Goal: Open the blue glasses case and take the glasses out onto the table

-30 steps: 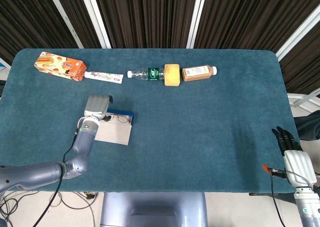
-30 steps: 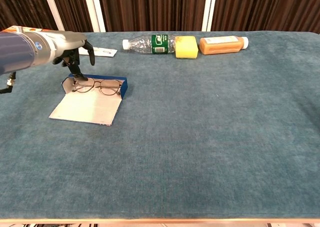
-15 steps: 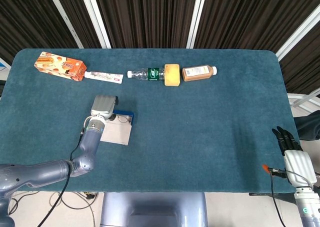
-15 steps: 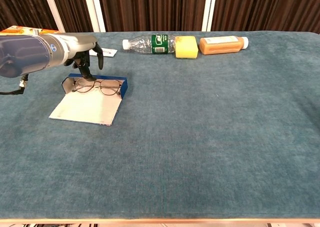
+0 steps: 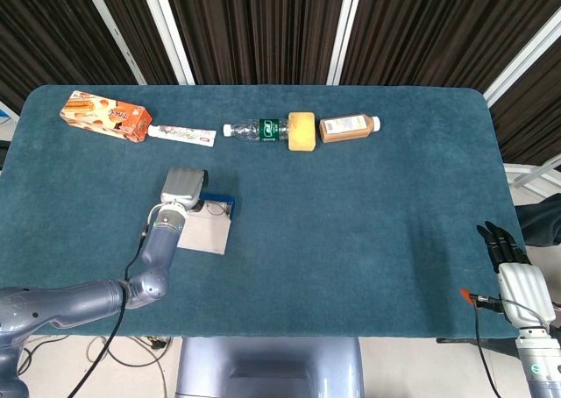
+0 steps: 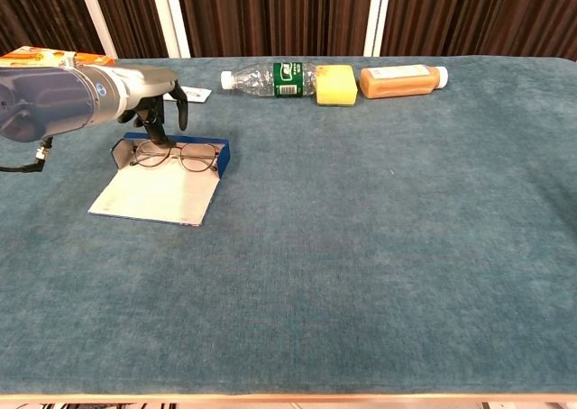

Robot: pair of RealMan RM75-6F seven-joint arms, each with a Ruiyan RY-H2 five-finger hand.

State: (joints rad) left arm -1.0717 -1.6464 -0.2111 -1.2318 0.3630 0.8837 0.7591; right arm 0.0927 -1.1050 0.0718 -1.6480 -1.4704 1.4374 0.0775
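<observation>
Case: the blue glasses case [image 6: 171, 170] lies open on the table [image 6: 379, 229], its pale lid flap spread flat toward the near edge, so the opening step looks done.
Glasses: the glasses [image 6: 173, 157] sit inside the case, along its blue back wall, not yet lifted out.
Left hand: the left hand [image 6: 155, 103] hangs over the back left corner of the case, fingers pointing down and apart, holding nothing I can see; whether a fingertip touches the frame I cannot tell. It seems poised there to pinch the glasses.
Right hand: the right hand [image 5: 517, 275] rests well off to the right of the case, beyond the table edge, fingers extended, empty.
Behind the case: a water bottle [image 6: 266, 78], yellow sponge [image 6: 335, 85] and brown bottle [image 6: 403, 80] lie in a row, clear of the work.
</observation>
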